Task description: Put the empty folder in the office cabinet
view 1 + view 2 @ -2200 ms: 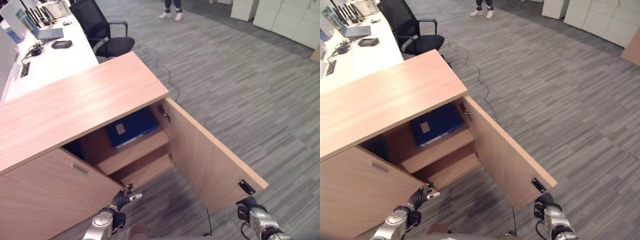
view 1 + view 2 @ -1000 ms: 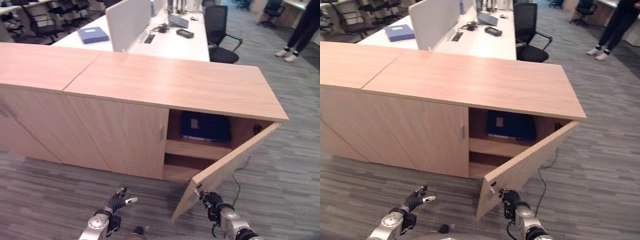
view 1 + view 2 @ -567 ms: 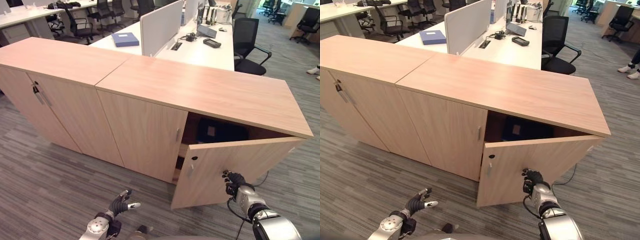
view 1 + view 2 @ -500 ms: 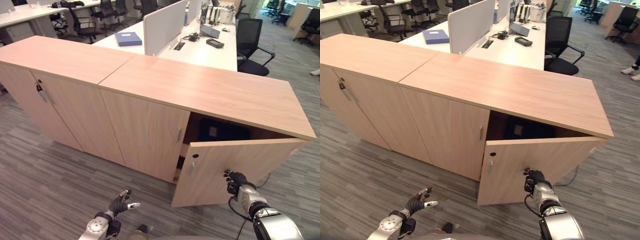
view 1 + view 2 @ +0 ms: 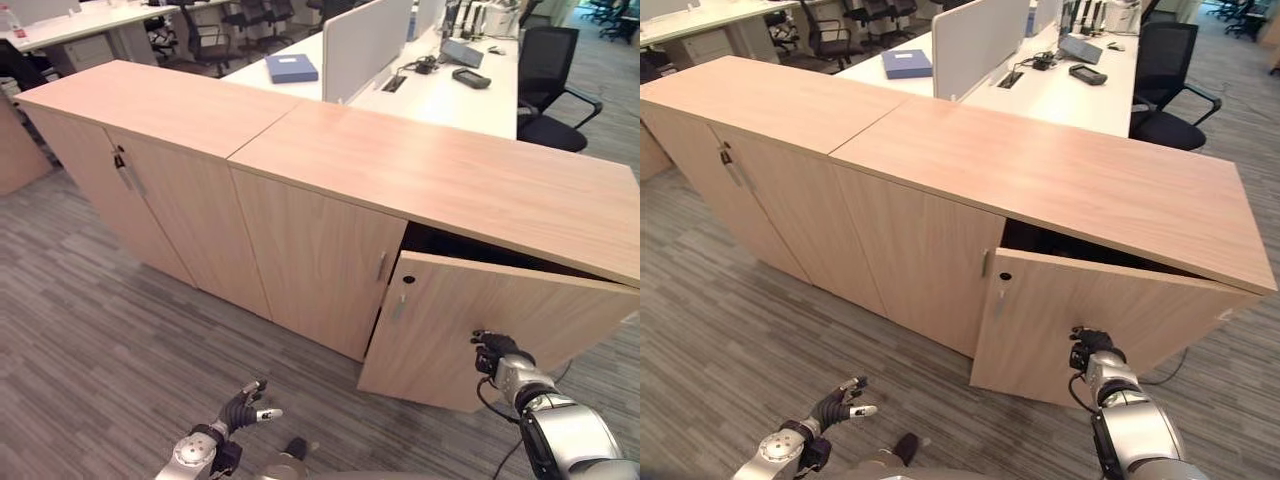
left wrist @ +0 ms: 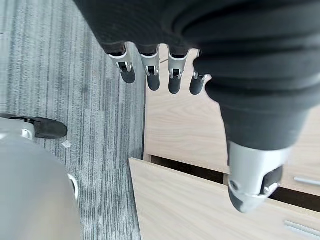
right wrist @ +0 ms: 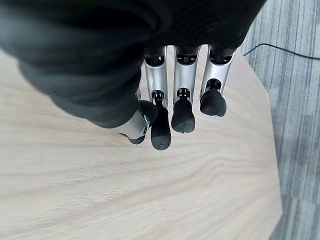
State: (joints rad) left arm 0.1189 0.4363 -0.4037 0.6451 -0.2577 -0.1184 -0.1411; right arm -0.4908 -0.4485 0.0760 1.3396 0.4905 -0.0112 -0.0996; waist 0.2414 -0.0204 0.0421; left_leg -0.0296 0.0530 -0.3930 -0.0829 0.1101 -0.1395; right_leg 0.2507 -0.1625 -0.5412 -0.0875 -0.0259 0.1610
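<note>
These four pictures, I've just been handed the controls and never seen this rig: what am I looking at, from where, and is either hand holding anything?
It is a two-legged humanoid robot. The two wide pictures come from its head camera, looking down at a long light-wood office cabinet. The right-most cabinet door stands slightly ajar, with a dark gap above it; what is inside cannot be made out. Behind the cabinet, a white desk carries a blue folder.

The two close pictures come from cameras on the wrists. The right hand is at the face of the ajar door, its fingers curled over the wood. The left hand hangs low above the grey carpet, fingers relaxed. Neither hand holds anything.
</note>
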